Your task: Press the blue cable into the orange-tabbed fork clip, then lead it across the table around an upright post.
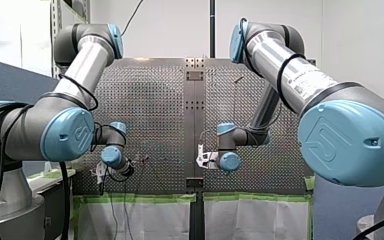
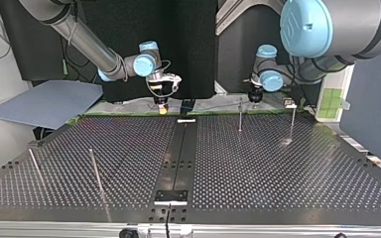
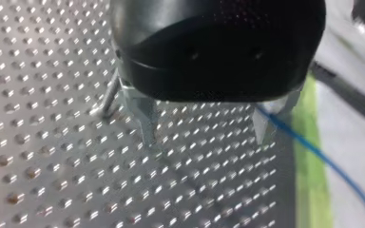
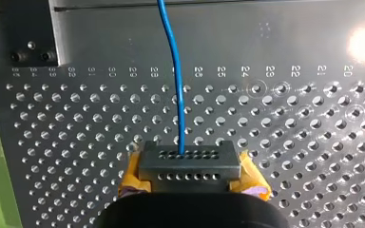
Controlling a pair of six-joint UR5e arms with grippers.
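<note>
Your right end effector (image 4: 188, 162) clamped on thin blue cable (image 4: 175, 71), which runs ahead over perforated metal worktop (image 4: 290, 142). Your left end effector (image 3: 204, 137) fingers apart, cable beside one. Feed slowly, light tension; orange-tabbed fork clip not discernible.

I'm running a robotics lab test cell. My left arm (image 1: 65, 132) and my right arm (image 1: 290, 70), both industrial arms, stand at a perforated table (image 1: 150, 100) of metal edged with green tape (image 1: 140, 198). A black curtain (image 2: 188, 39) hangs behind the arms. A bare white wall (image 1: 170, 25) and a metal shelving rack (image 1: 56, 25) stand beyond the table.
</note>
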